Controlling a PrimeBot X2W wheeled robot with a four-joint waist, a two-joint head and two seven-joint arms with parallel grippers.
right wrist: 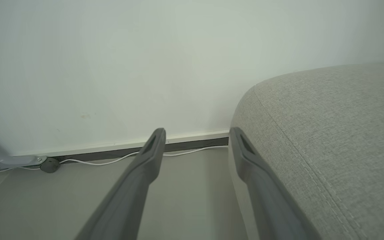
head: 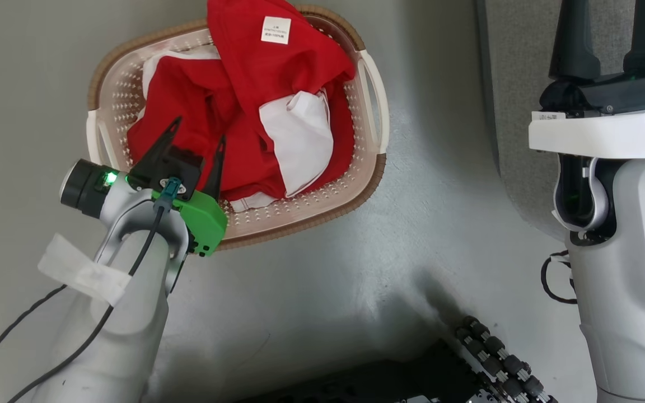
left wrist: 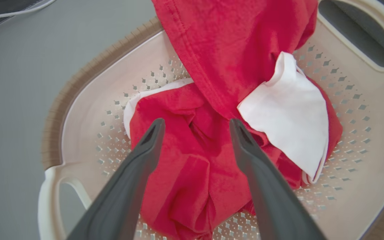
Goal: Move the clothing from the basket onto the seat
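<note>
Seat (head: 515, 67), grey and round-edged, fills the robot's far right, with pale floor (head: 328, 291) spreading away to its left. On that floor, well apart from the cushion, sits the basket (head: 311, 207). Its long axis runs left to right across the robot's front, a handle at each end and the right end turned slightly away. The clothing (head: 244, 95) is all in it. One red garment is bunched low on the left; the other lies over it lengthwise from the far rim, which it overhangs, toward the near right corner, with a white panel showing. The left gripper (head: 200, 131) hovers over the bunched piece, jaws spread wide, holding nothing. The right gripper (head: 612, 33) is up by the seat's rounded edge, jaws just as wide and empty. A small white label (head: 275, 29) faces up near the far rim.
</note>
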